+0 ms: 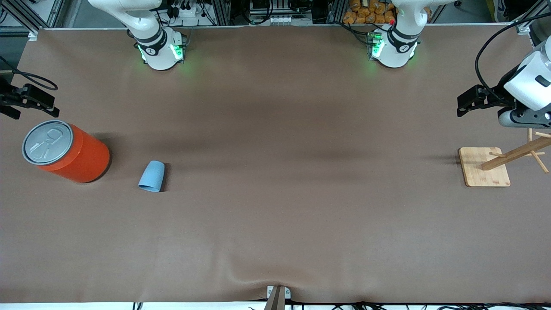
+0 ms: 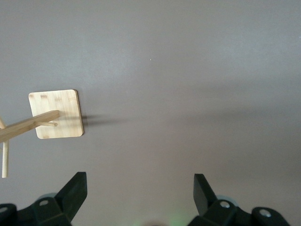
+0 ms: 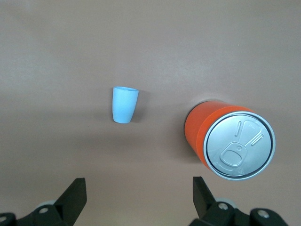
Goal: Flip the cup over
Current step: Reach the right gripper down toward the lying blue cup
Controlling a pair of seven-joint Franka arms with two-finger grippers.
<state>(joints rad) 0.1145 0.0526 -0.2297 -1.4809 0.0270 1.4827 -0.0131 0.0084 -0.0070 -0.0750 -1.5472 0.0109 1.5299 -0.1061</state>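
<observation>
cup (image 1: 152, 176) on table (image 1: 275, 215), toward right arm's end, lying on its side by the look of it: wide rim at one end, closed narrow end at the other. sits beside can (image 1: 64, 151), a bit nearer the front camera, clear gap between them. looks light, thin stiff plastic, smooth tapered wall, likely slippery and easy to roll or skid. best grabbed across the side wall about mid-length, fingers square to the taper; needs a wrist tilt to stand it up.

rack (image 1: 484, 166) at left arm's end, well apart from cup.

right gripper (image 1: 32, 100) in the air over table edge just above can, jaws wide apart, nothing held, pointing down with cup and can in its wrist view. left gripper (image 1: 471, 100) over table above rack, also wide open and empty, waiting.
</observation>
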